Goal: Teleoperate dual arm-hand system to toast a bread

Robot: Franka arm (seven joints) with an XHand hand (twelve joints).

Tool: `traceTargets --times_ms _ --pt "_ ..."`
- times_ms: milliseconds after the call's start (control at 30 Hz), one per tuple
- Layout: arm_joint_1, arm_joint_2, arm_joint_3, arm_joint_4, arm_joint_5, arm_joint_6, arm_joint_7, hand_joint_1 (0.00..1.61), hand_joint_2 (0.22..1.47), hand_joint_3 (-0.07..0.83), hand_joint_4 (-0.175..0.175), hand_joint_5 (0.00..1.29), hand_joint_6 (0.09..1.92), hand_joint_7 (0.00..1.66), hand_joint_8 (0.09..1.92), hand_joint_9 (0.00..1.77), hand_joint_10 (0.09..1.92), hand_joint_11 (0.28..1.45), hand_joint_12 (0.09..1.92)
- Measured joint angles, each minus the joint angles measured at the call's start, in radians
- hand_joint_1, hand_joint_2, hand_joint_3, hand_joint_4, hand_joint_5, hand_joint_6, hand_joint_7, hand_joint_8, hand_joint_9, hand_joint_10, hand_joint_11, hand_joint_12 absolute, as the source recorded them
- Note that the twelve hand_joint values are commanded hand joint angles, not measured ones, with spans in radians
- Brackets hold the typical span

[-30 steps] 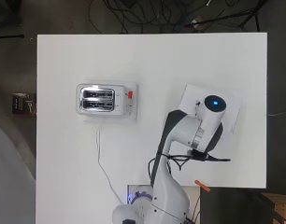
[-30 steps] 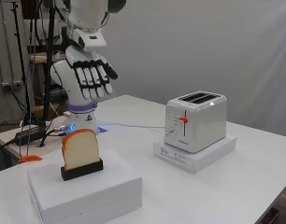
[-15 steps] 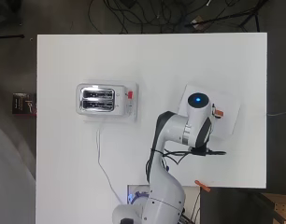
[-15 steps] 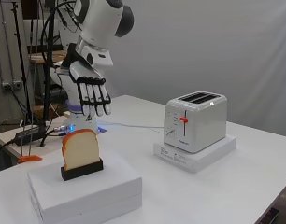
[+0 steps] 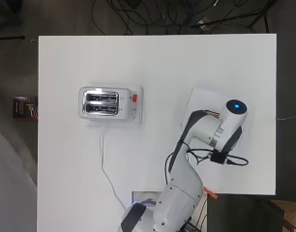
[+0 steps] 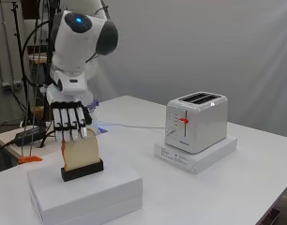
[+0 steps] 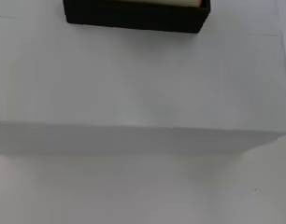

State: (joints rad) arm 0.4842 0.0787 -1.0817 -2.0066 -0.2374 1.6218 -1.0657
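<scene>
The step in hand looks like the reach for the bread: nothing is gripped yet, and toasting has not begun.

In the side view the hand (image 6: 68,123) hangs palm-down with its fingers (image 6: 74,127) straight and pointing down, side by side, curled round nothing. Their tips sit at the top edge of the bread (image 6: 81,153), just in front of it; whether they touch it I cannot tell. The bread stands upright directly below the hand in a black holder (image 6: 82,169), which rests on a white box (image 6: 87,194). The wrist view shows only the holder's base (image 7: 133,16) and the box top (image 7: 143,84).

Well off to the hand's left stands the toaster (image 6: 196,121) on its own white base (image 6: 196,154), slots open upward and its red lever (image 6: 183,120) up. From overhead, the toaster (image 5: 109,104) lies well apart from the arm's end.

Next, I judge, the fingers and thumb must close across the slice's faces, then lift it straight up out of the holder before carrying it across to a slot.
</scene>
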Motion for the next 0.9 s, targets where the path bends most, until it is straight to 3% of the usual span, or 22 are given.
traceTargets --times_ms 167,267,633,800,900 --pt "0.408 0.012 -0.526 0.000 0.016 0.011 -0.003 0.61 0.94 0.000 -0.041 0.11 0.09 0.22 0.09 0.34 0.09 0.40 0.09" --pt "0.500 0.013 -0.686 0.003 0.022 0.013 -0.002 0.61 0.94 0.000 -0.040 0.08 0.09 0.18 0.09 0.31 0.09 0.40 0.09" --pt "0.442 0.048 -0.514 -0.006 0.081 0.037 -0.022 0.57 0.89 -0.014 -0.007 0.08 0.09 0.16 0.09 0.29 0.09 0.40 0.09" --pt "0.504 0.062 -0.596 -0.004 0.100 0.043 -0.033 0.51 0.86 -0.018 0.023 0.09 0.09 0.15 0.09 0.29 0.09 0.42 0.09" --pt "0.442 0.079 -0.604 0.004 0.108 0.036 -0.038 0.50 0.86 -0.008 0.039 0.17 0.09 0.19 0.09 0.32 0.09 0.43 0.09"
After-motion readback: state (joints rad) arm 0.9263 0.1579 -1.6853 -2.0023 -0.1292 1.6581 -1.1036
